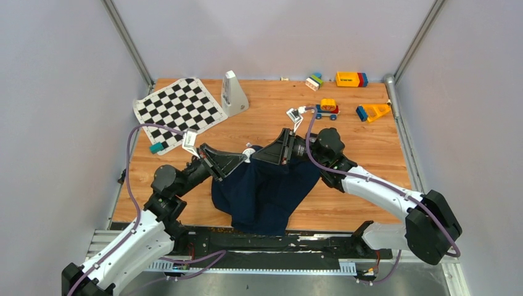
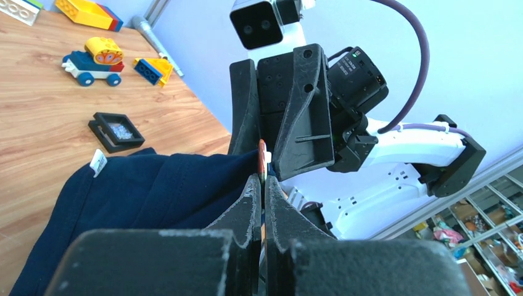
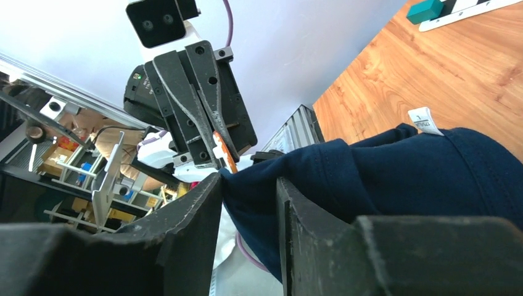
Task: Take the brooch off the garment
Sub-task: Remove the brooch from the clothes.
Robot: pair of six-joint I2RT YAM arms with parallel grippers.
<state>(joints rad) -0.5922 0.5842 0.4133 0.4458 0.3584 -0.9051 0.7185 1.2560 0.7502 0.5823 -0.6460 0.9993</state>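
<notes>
The dark navy garment (image 1: pixel 265 191) lies at the table's near middle, its top edge lifted between my two grippers. The brooch (image 2: pixel 263 157), thin, orange and white, stands at that edge; it also shows in the right wrist view (image 3: pixel 223 153). My left gripper (image 2: pixel 263 179) is shut on the brooch, its jaws pressed together around it. My right gripper (image 3: pixel 247 184) is still partly open around a fold of the garment (image 3: pixel 395 179) right beside the brooch. In the top view the left gripper (image 1: pixel 242 158) and the right gripper (image 1: pixel 266 154) meet tip to tip. The white tag (image 2: pixel 98 161) shows on the cloth.
A black-and-white chequered mat (image 1: pixel 179 108) lies at the back left, with a white wedge-shaped object (image 1: pixel 233 92) beside it. A small black tray (image 2: pixel 115 131), a toy car (image 1: pixel 327 109) and coloured blocks (image 1: pixel 350 79) sit at the back right. A teal block (image 1: pixel 156 148) lies left.
</notes>
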